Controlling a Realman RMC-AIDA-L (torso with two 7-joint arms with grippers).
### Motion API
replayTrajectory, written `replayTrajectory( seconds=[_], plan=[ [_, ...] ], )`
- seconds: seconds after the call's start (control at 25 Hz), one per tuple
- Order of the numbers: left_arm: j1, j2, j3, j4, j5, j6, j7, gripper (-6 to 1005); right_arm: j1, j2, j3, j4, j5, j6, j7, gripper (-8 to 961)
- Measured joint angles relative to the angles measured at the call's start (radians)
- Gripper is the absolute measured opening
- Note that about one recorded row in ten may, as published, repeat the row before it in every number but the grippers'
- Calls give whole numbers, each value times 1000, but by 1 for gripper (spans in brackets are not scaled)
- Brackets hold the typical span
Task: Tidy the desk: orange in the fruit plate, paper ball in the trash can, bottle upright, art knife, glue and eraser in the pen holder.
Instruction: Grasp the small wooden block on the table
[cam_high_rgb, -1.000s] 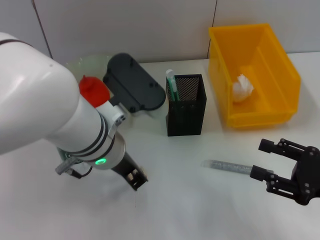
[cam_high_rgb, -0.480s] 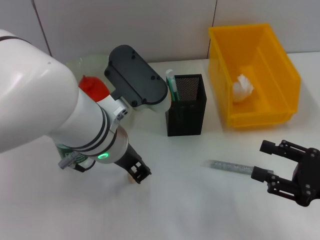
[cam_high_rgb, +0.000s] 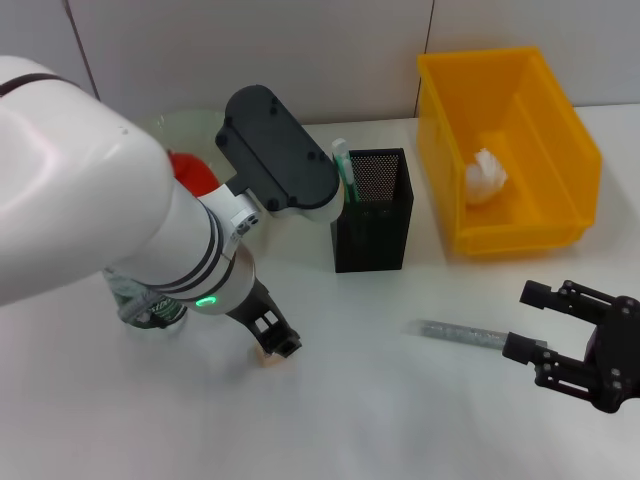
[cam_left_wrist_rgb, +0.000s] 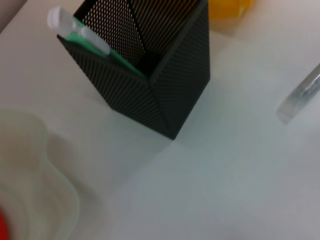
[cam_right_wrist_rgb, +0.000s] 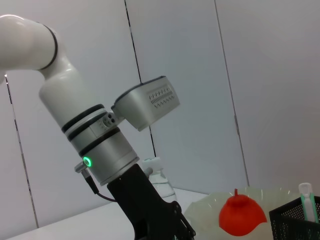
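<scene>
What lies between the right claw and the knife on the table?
Nothing visible. The right claw, open, sits just beside the near end of the knife, with only bare table between them.

The left arm (cam_high_rgb: 90, 190) is a thick, glossy white tube with black rings near the wrist, a green status light and a thin grey cable. A dark grey rounded camera housing (cam_high_rgb: 275, 150) with screws sits above its black gripper (cam_high_rgb: 272, 337). The right gripper (cam_high_rgb: 580, 345) is black, angular plastic.
</scene>
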Motion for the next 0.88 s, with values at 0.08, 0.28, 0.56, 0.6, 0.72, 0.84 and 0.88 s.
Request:
replayTrajectory(
  seconds=[0.08, 0.28, 0.56, 0.6, 0.72, 0.84, 0.88],
  plan=[
    [-21, 0, 0, -34, 1, -1, 3, 536, 1, 0, 0, -7, 0, 0, 0, 693],
    [-60, 0, 1, -84, -1, 3, 8, 646, 4, -2, 0, -21, 0, 2, 0, 693],
    [-112, 0, -8, -99, -16, 47, 35, 648, 6, -3, 1, -22, 0, 4, 0, 693],
    [-119, 0, -9, -103, -22, 53, 35, 647, 6, -3, 1, -22, 0, 4, 0, 693],
    [-137, 0, -11, -109, -47, 64, 36, 647, 6, -3, 1, -23, 0, 5, 0, 693],
    [-146, 0, -11, -112, -52, 68, 37, 647, 7, -3, 2, -23, 0, 5, 0, 693],
    [-150, 0, -12, -120, -52, 70, 39, 647, 7, -3, 2, -24, 0, 5, 0, 693]
  ],
)
